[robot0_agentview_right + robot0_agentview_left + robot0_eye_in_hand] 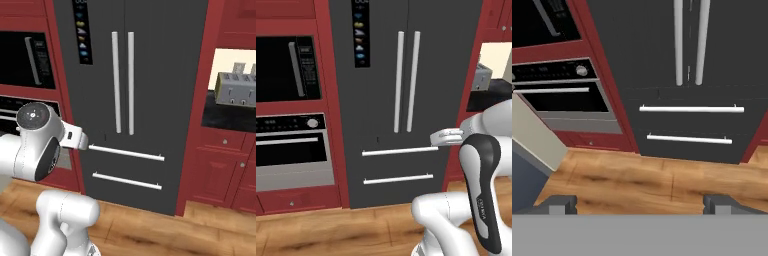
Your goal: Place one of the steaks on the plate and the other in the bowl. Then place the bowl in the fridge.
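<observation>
Straight ahead of you stands the fridge (pixel 406 100), dark grey, upright, doors shut, its long axis vertical and its front facing the base. Two silver bar handles (pixel 407 81) run vertically side by side at the door seam; two drawer handles (pixel 399 151) run horizontally below them, one above the other. A lit icon panel (pixel 361 34) sits high on the left door.

Left of it, behind a red cabinet post, you have a black microwave (pixel 287 69) above a built-in oven (pixel 291 150). Right of it, red cabinets (pixel 222 170) carry a dark counter with a silver toaster (pixel 236 89).

Wood floor (pixel 652 182) lies open between the base and the fridge's foot.

The arm's white wrist (pixel 35 142) rises in front of the oven in the right base view.

The gripper (pixel 641 204): in the hand view you see its two fingertips (pixel 559 204) set wide apart, nothing between them, aimed at the lower drawers and the floor.
</observation>
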Motion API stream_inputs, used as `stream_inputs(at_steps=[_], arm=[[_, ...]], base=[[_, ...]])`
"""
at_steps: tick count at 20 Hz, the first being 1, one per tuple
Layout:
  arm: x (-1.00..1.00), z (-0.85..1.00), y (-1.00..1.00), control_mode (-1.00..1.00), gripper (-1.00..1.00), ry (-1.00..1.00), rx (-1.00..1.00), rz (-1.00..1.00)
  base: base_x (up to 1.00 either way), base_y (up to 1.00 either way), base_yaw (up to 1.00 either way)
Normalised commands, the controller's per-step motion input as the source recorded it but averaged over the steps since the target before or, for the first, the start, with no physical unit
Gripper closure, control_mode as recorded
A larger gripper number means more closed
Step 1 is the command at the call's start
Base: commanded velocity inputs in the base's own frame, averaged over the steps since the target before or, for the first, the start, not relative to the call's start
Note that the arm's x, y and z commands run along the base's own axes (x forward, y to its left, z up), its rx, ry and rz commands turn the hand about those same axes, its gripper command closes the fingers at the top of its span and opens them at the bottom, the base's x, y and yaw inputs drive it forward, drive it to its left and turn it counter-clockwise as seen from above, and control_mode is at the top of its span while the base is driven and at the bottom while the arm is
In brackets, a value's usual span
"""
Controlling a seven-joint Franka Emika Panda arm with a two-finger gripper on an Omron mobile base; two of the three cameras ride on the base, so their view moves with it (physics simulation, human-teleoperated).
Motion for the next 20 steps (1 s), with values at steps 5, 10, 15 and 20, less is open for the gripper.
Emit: stream_inputs(at_steps=[5, 10, 15, 20], arm=[[0.0, 0.0, 0.0, 1.0, -1.0, 0.0, 0.0, 0.0], [0.0, 0.0, 0.0, 1.0, -1.0, 0.0, 0.0, 0.0], [0.0, 0.0, 0.0, 1.0, -1.0, 0.0, 0.0, 0.0], [0.0, 0.0, 0.0, 1.0, -1.0, 0.0, 0.0, 0.0]], base=[[0.0, 0.0, -0.01], [0.0, 0.03, -0.04], [0.0, 0.21, -0.07], [0.08, 0.56, -0.02]])
